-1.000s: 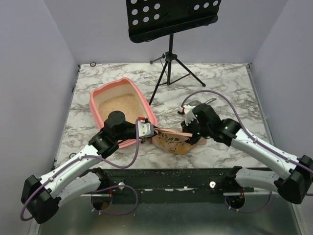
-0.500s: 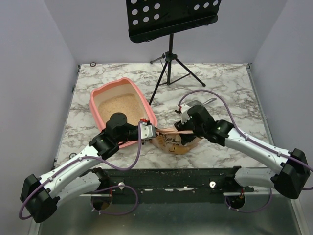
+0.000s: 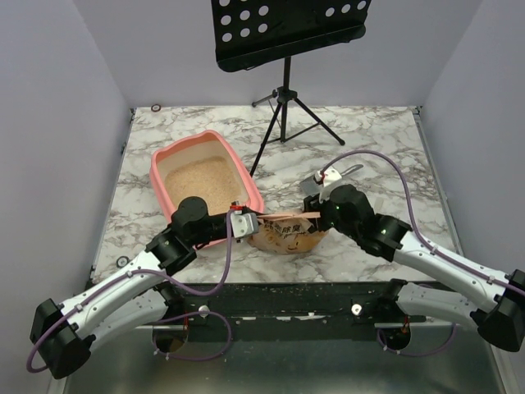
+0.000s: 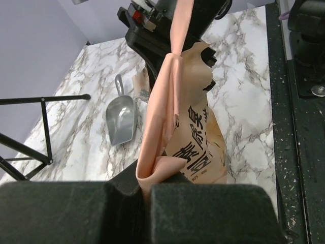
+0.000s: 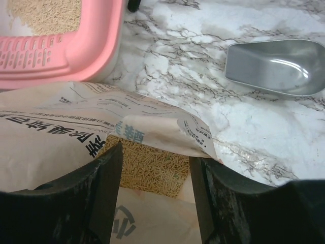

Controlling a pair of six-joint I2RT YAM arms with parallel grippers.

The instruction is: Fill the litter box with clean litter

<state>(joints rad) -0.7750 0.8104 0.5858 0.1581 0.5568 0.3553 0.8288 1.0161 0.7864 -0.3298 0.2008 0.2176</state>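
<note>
The salmon-pink litter box [image 3: 248, 185] lies at the table's left, with beige clean litter [image 3: 201, 176] inside; the right wrist view shows its grate end [image 5: 76, 48]. Right of it the crinkled tan litter bag [image 3: 283, 234] slumps on the marble. My left gripper [image 3: 246, 222] is shut on a folded edge of the bag [image 4: 188, 137], pinched between the pads [image 4: 147, 190]. My right gripper [image 3: 316, 215] hovers open over the bag's mouth. Its fingers [image 5: 155, 168] straddle the exposed litter pellets [image 5: 152, 162] without holding anything.
A metal scoop [image 5: 279, 66] lies on the marble just beyond the bag, also seen from the left wrist [image 4: 121, 119]. A black music stand [image 3: 283, 107] stands at the back, its tripod legs beside the box's far right corner.
My right gripper opened and let go of the bag's right edge, drawing back slightly. The bag shifted slightly to the left. My left gripper kept its pinch.
</note>
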